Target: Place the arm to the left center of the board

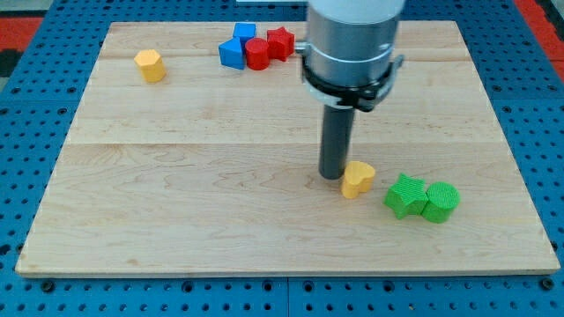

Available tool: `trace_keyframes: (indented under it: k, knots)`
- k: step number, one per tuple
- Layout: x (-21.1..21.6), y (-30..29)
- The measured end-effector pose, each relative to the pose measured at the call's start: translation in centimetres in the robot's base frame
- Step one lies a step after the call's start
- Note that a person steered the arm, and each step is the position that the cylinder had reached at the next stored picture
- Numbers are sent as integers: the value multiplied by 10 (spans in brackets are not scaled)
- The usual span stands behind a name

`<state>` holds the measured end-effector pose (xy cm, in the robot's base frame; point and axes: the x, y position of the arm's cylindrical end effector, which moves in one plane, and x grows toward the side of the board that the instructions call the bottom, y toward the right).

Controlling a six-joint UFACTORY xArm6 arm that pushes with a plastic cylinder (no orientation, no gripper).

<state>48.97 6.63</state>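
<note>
My tip point(332, 175) rests on the wooden board point(176, 202) right of its centre, touching or nearly touching the left side of a yellow heart-shaped block point(357, 179). A green star block point(404, 195) and a green cylinder point(441, 202) sit together just right of that. A yellow hexagonal block point(151, 65) lies at the view's upper left. Near the top centre, two blue blocks point(235, 47), a red cylinder point(257, 54) and a red star block point(280, 42) cluster together.
The arm's grey body point(352, 44) hangs over the top centre-right of the board and hides part of it. A blue perforated surface point(35, 106) surrounds the board.
</note>
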Motion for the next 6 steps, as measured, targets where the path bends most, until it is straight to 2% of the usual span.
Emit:
trace_keyframes:
  k: [3,4,5,6]
  knots:
    - [0,32]
    - [-10,-12]
    - [-24,-121]
    - [-34,-269]
